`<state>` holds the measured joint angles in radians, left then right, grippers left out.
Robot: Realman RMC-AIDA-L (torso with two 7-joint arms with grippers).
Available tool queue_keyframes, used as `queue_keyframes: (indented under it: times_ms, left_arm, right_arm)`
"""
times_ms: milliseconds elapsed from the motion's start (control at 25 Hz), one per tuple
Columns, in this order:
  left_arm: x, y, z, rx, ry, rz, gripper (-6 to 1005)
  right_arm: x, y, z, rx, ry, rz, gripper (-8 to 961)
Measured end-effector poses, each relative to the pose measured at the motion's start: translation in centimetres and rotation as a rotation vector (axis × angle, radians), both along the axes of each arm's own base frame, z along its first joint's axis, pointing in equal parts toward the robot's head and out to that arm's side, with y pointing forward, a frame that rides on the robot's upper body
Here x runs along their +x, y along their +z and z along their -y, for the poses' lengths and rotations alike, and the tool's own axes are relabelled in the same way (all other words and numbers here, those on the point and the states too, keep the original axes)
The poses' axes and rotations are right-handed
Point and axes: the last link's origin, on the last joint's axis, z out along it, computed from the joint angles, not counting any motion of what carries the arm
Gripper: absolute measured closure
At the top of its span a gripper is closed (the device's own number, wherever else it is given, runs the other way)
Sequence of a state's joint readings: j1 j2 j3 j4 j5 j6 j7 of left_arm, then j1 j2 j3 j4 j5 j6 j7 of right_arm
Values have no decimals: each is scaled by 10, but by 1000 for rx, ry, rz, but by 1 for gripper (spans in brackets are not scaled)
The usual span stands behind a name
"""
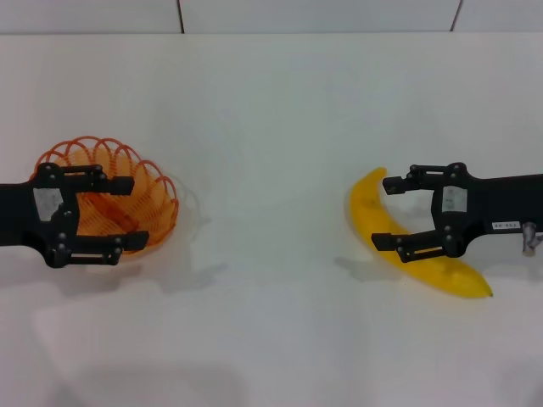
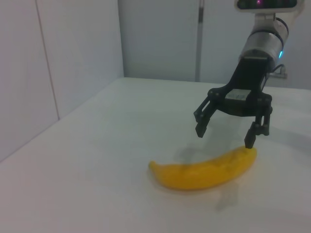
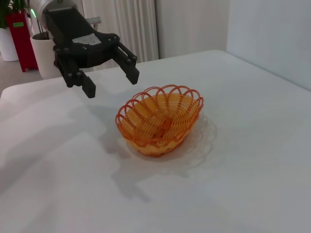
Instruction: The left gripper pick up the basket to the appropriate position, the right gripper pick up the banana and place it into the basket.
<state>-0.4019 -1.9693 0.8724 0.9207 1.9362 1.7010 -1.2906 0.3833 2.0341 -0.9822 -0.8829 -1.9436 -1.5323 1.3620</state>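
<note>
Head view: left gripper (image 1: 129,212) fingers wide over orange wire-loop basket (image 1: 153,197), right gripper (image 1: 389,214) fingers wide over smooth banana (image 1: 373,212)

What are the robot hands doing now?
Left end effector open above basket. Right end effector open over banana. Both still on table. Nothing blocking.

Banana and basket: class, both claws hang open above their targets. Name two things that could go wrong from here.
1. The banana is smooth and curved; the open right gripper straddles it off-centre, so it may tilt or slip when lifted.
2. The left gripper hangs over the near rim of the light wire basket; closing there could tip or push it.
</note>
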Motion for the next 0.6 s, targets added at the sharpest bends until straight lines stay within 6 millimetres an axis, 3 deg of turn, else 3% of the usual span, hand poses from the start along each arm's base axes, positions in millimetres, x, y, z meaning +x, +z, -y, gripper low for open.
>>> queue_keyframes:
  times_ms: [400,600]
  left_arm:
    - [0,0,0,14,7,15,242]
    - [0,18,-11,108,115,94,248]
  right_arm:
    - [-1,-1,0,0,0,-2,70]
    - [-1,-1,0,-2,2,-2,71]
